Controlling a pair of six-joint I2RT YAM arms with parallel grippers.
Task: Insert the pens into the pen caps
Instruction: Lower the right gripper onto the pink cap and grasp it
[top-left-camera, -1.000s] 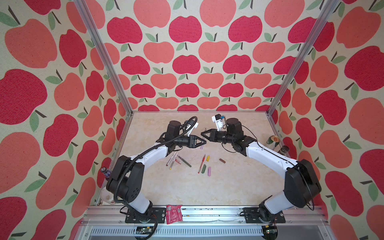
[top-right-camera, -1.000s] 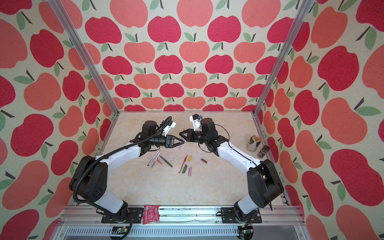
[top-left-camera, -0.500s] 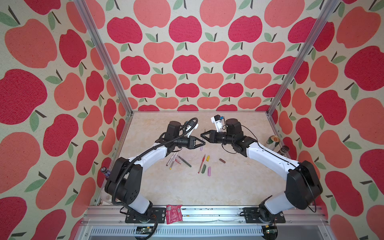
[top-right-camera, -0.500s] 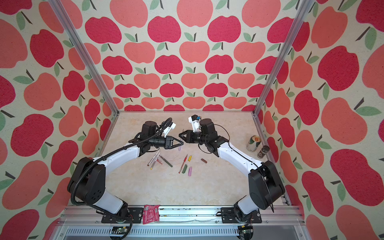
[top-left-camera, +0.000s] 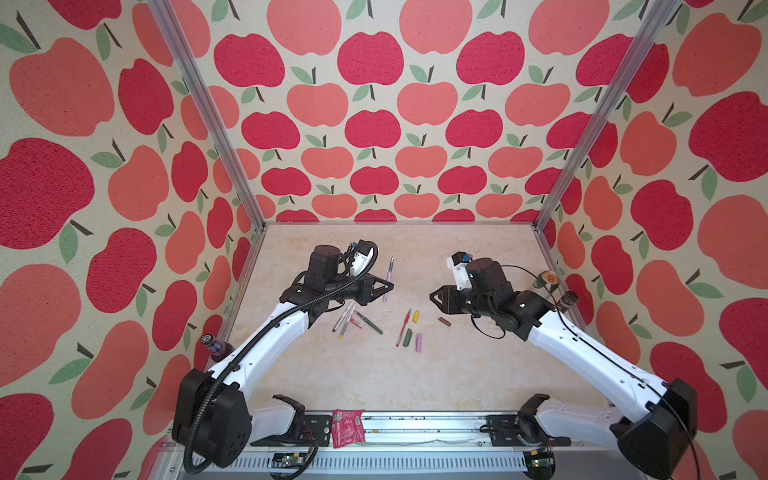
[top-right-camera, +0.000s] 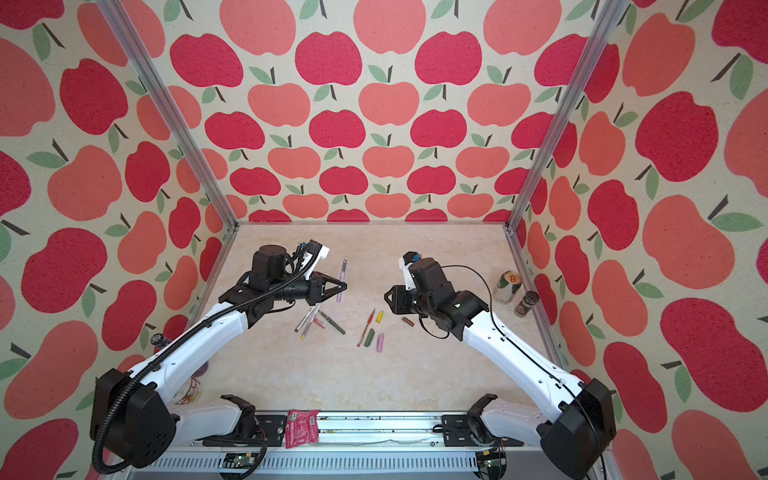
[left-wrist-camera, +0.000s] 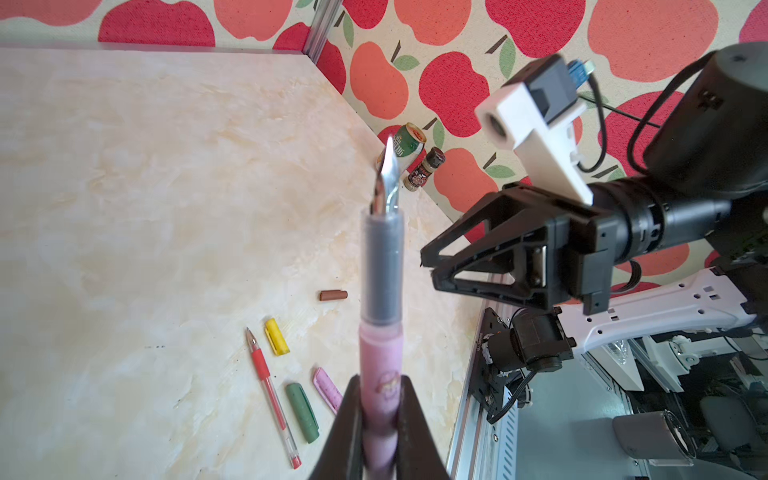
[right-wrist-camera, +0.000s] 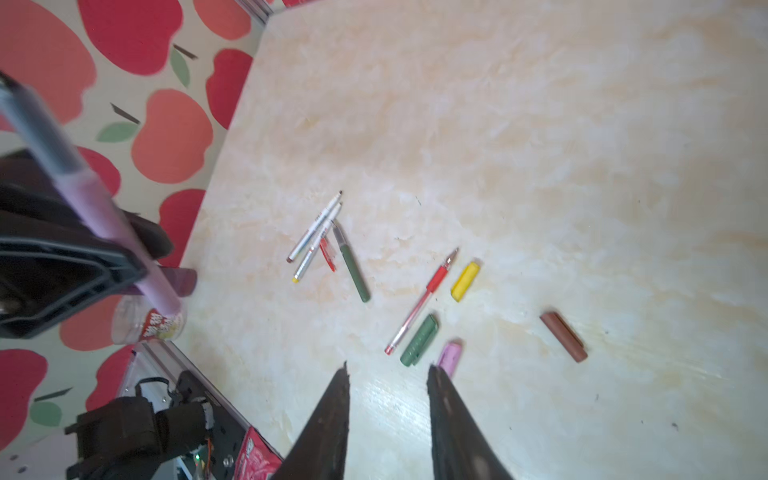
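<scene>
The lilac-pink pen (left-wrist-camera: 380, 291) is clamped in the left gripper (left-wrist-camera: 380, 382). The lilac-pink cap (right-wrist-camera: 451, 355), just beside the green cap (right-wrist-camera: 419, 340), should be taken next by the narrowly parted, empty right gripper (right-wrist-camera: 386, 370).

White arm links (top-left-camera: 582, 353), black joints (top-left-camera: 652, 428), ribbed black cable (top-left-camera: 257, 336)

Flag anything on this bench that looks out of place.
A red packet lies on the front rail, off the table. A green can and a small jar sit at the table's right edge, unrelated to pens. The red cap lies among the white pens, apart from the other caps.
</scene>
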